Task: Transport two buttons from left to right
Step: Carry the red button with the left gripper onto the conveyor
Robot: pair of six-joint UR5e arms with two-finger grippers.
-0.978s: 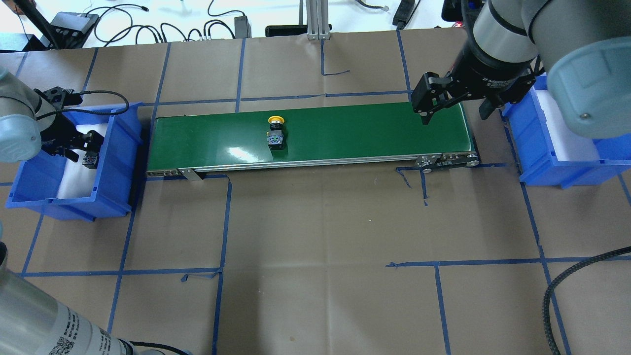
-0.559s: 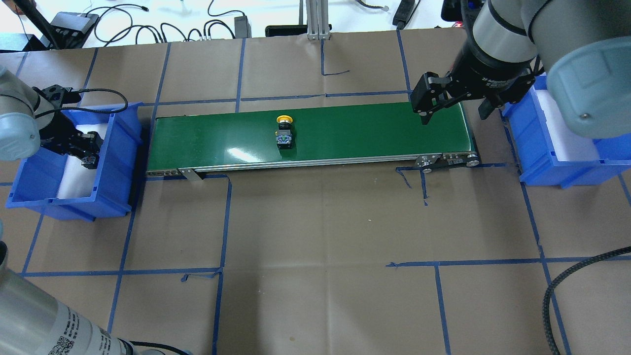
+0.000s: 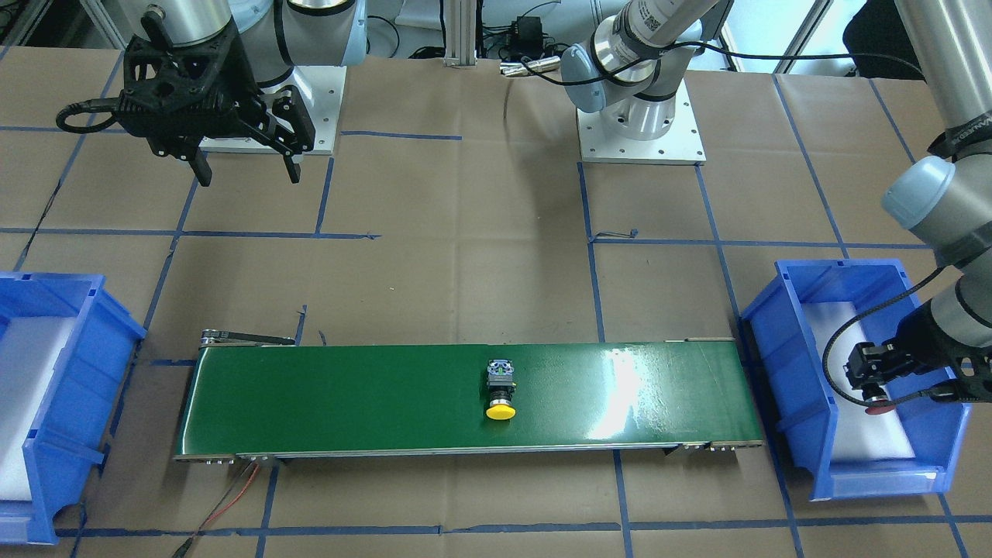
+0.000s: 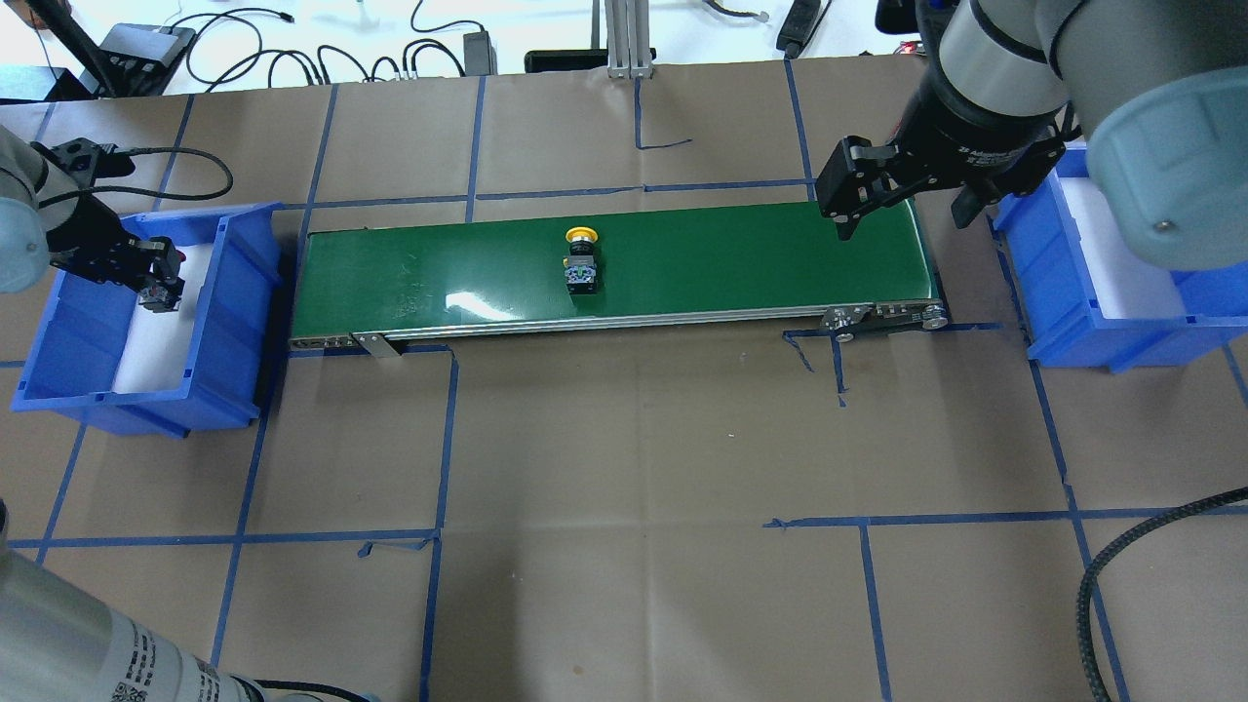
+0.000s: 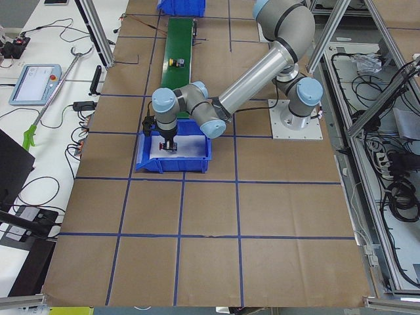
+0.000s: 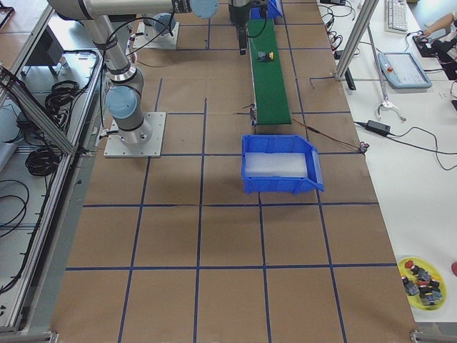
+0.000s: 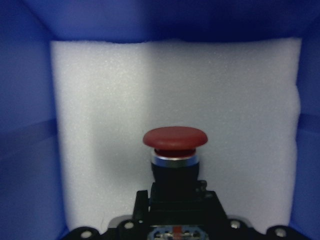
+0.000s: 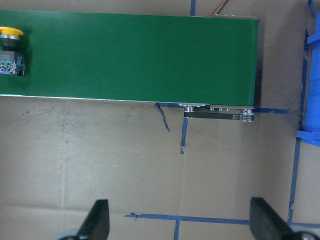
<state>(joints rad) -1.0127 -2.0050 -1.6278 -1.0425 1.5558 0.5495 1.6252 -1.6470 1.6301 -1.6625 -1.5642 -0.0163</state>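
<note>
Left station: the left blue bin [image 4: 230,310] stands on the paper-covered table [image 4: 624,468], just beside the left end of the conveyor, with a white foam liner [image 4: 146,356] on its floor. The left gripper [image 4: 153,289] is inside this bin, over the liner, with its jaws closed on the black body of the red button [image 7: 175,139]. The wrist view shows the red cap pointing away from the gripper, with foam behind it. Whether the button touches the foam cannot be told. Centre: the green conveyor belt [image 4: 741,263] runs between the two bins. The yellow button [image 4: 581,263] lies on its side near the middle of the belt. Its yellow cap points toward the far edge and its blocky body toward the robot. It is well apart from both grippers. Right station: the right gripper [image 4: 902,216] hangs above the right end of the belt, jaws spread wide and holding nothing. Its fingers [image 8: 97,222] frame bare brown paper and blue tape in the wrist view. The right blue bin [image 4: 1058,292], also foam-lined, stands just beyond that end of the belt.
</note>
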